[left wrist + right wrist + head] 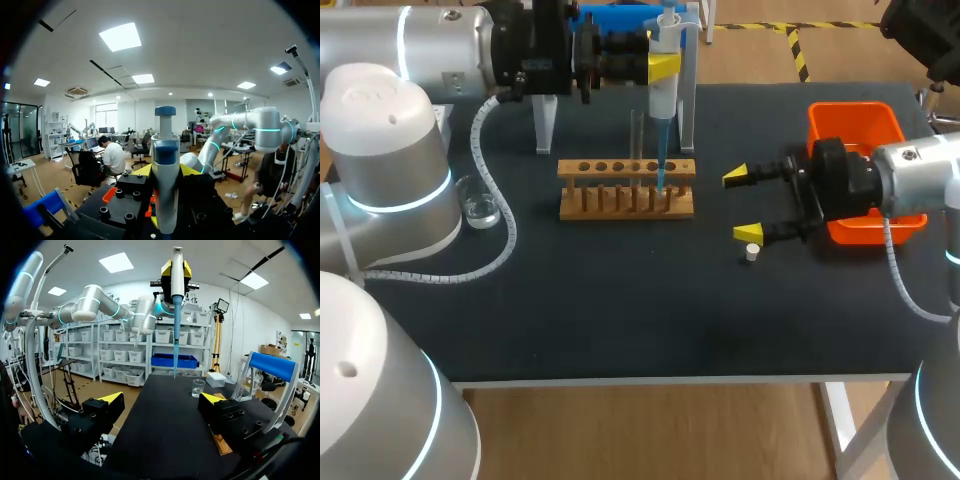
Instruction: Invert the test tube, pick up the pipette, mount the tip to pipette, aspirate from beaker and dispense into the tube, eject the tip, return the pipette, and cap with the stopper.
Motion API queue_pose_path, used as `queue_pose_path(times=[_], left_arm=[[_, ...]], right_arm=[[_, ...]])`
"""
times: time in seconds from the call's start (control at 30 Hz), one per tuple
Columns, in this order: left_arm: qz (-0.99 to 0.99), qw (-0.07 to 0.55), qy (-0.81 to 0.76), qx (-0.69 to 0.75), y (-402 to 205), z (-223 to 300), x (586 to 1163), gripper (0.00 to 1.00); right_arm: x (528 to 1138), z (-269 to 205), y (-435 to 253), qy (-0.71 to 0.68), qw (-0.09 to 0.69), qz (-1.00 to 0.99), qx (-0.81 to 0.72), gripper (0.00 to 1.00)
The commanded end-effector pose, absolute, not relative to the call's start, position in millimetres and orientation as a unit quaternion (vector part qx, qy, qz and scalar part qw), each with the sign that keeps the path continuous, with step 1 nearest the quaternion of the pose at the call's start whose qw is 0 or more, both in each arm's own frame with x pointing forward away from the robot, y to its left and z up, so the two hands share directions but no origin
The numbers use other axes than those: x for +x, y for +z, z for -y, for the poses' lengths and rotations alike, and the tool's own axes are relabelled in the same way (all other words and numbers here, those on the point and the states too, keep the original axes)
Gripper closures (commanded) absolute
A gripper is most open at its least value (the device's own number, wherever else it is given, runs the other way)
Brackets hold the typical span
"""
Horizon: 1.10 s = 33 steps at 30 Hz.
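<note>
Wooden test tube rack (pixel 626 190) stands in the middle of the black table (pixel 620 320), with a clear test tube (pixel 636 135) upright in one of its right-hand holes. The left arm comes in from the far left. Its gripper (pixel 662 68) is closed on the body of the pipette (pixel 664 95), one yellow tip on each side, and holds it upright above the rack. The blue pipette tip (pixel 660 165) is mounted and points straight down at the rack, just right of the test tube. Whether its end touches the rack or sits in a hole cannot be told.

Behind the pipette, at the far edge, is the blue-topped pipette stand (pixel 688 110). A glass beaker (pixel 480 207) sits on the table well to the left of the rack.

The right gripper (pixel 743 204) is held well above the table to the right of the rack, its fingers spread wide with nothing between them. The small white stopper (pixel 751 252) stands on the table below its near finger. An orange bin (pixel 850 118) sits at the far right, partly behind that arm's wrist.
</note>
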<state>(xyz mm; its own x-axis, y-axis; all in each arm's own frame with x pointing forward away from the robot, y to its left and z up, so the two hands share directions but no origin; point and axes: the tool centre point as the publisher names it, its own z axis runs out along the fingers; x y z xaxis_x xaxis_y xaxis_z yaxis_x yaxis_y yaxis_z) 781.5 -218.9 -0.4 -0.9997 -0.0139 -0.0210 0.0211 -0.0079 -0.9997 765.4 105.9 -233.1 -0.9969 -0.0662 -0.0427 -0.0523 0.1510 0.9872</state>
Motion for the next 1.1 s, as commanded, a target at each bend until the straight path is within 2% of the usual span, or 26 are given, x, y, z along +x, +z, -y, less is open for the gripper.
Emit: queue_pose_path(times=[0.03, 0.6, 1.1], left_arm=[[-0.703, 0.013, -0.711, 0.003, -1, 219, 781, 1.0], [-0.703, 0.013, -0.711, 0.003, -1, 219, 781, 1.0], [-0.701, 0.093, -0.707, -0.016, -20, 104, 806, 1.0]], right_arm=[[764, -106, -232, -0.649, 0.004, 0.76, 0.038, 0.0], [764, -106, -232, -0.649, 0.004, 0.76, 0.038, 0.0], [764, -106, -232, -0.649, 0.004, 0.76, 0.038, 0.0]])
